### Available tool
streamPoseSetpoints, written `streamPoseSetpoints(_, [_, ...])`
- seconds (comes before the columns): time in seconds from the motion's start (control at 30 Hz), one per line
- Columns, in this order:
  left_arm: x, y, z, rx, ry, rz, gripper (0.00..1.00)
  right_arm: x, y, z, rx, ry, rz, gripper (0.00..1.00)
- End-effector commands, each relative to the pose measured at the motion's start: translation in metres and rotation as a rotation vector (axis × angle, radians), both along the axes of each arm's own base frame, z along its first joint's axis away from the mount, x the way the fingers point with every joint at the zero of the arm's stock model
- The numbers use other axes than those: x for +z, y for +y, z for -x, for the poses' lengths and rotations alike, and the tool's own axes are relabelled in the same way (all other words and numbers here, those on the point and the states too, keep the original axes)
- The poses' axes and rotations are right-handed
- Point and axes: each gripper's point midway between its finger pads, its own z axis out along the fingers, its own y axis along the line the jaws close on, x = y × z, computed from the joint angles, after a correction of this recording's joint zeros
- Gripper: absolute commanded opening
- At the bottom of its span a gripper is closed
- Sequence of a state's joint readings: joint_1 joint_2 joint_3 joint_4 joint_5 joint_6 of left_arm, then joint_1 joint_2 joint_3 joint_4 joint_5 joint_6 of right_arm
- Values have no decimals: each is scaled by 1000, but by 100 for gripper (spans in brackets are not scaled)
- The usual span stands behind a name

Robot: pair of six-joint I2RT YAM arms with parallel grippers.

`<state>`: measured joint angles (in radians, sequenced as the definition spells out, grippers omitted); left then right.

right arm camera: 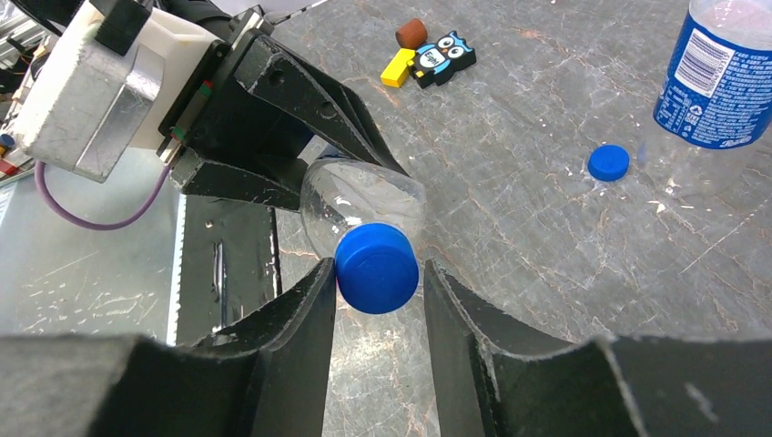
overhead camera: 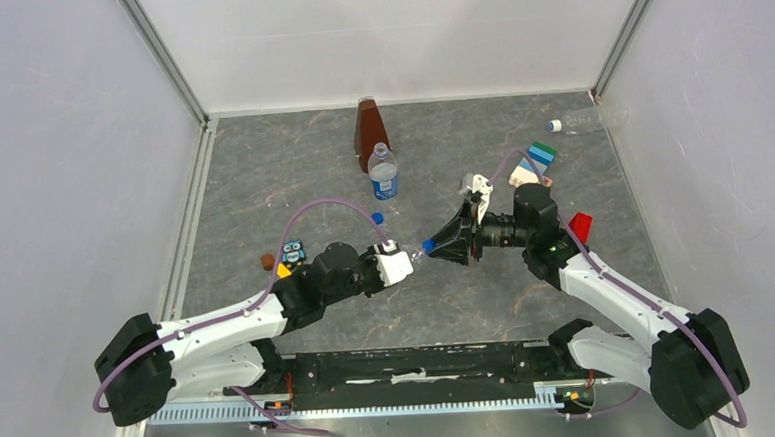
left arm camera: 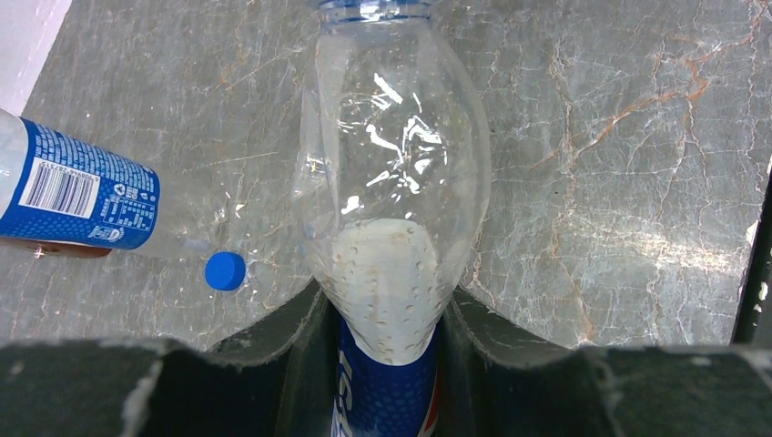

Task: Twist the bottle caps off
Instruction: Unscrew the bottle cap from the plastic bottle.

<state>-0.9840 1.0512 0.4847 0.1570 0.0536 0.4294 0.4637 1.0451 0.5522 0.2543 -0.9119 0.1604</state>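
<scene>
Blue cap [right arm camera: 376,269] sits inside my right hand [right arm camera: 379,278], pinch unclear; left hand [left arm camera: 384,293] clamps the bottle [left arm camera: 391,164], neck toward three o'clock. Loose fingers would slip turning it.

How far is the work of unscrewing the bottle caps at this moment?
Done: one loose blue cap lies beside the upright bottle, whose neck looks open. In hand: the left gripper holds the held bottle sideways, and the right gripper is closing on its screwed-on blue cap. Left: the small bottle by the far right wall has its white cap on.
</scene>
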Motion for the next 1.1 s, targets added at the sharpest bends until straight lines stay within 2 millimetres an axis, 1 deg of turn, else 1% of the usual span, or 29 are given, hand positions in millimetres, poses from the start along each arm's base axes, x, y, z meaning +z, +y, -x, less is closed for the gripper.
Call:
streamPoseSetpoints(0.0, [17, -5, -2, -19, -51, 41, 2, 17, 5, -3, 19, -45, -39, 45])
streamPoseSetpoints(0.13, [14, -7, -1, -27, -41, 37, 2, 18, 5, -2, 19, -52, -48, 42])
streamPoseSetpoints(0.23, [13, -6, -2, -22, -40, 31, 2, 21, 5, -1, 19, -59, -60, 43])
streamPoseSetpoints(0.37, [12, -5, -1, -20, -38, 33, 2, 20, 5, 0, 23, -56, -60, 43])
streamPoseSetpoints(0.4, [12, -5, -1, -19, -38, 34, 2, 20, 5, 0, 23, -57, -61, 41])
streamPoseSetpoints(0.47, [11, -4, -1, -16, -37, 32, 2, 20, 5, 1, 31, -56, -62, 28])
streamPoseSetpoints(0.5, [11, -4, -1, -16, -36, 33, 2, 19, 5, 2, 37, -56, -62, 26])
streamPoseSetpoints(0.6, [14, -5, -1, -17, -45, 52, 2, 16, 4, 3, 37, -56, -54, 25])
streamPoseSetpoints(0.73, [15, -4, -3, 21, -15, 74, 2, 11, 3, 5, 51, -68, -35, 16])
streamPoseSetpoints(0.77, [16, -5, -3, 25, 2, 73, 2, 9, 2, 6, 54, -72, -27, 12])
streamPoseSetpoints(0.87, [22, -12, 7, -28, 75, 90, 2, 0, 1, 12, 86, -117, 10, 0])
streamPoseSetpoints(0.97, [35, -21, 23, -132, 134, 152, 2, -14, 3, 29, 168, -244, 67, 0])
streamPoseSetpoints(1.03, [43, -22, 32, -191, 161, 188, 2, -20, 5, 42, 208, -309, 93, 0])
streamPoseSetpoints(1.07, [47, -22, 35, -206, 168, 204, 2, -20, 6, 47, 227, -345, 97, 0])
